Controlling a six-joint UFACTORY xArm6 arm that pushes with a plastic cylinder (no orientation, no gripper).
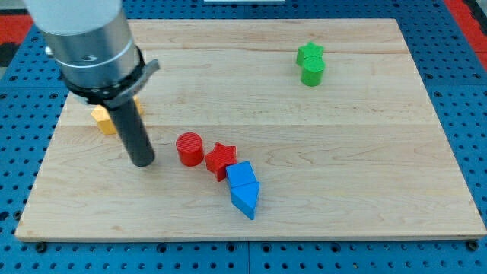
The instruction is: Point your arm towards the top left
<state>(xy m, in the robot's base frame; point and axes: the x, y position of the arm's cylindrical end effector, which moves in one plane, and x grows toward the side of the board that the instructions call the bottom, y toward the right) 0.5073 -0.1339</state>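
My tip [143, 162] rests on the wooden board [365, 175] in its left half. A red cylinder [189, 148] stands just to the tip's right, a small gap apart. A red star [221, 159] touches the cylinder's right side. Two blue blocks lie right below the star: a blue cube [240, 174] and a blue wedge-like block [246, 198], touching each other. A yellow block [103, 119] sits up and left of the tip, partly hidden behind the rod. A green star [310, 53] and a green cylinder [313, 72] touch each other at the view's top right.
The arm's grey cylindrical body [84, 38] fills the view's top left and hides part of the board there. Around the board is a blue perforated table [472, 114].
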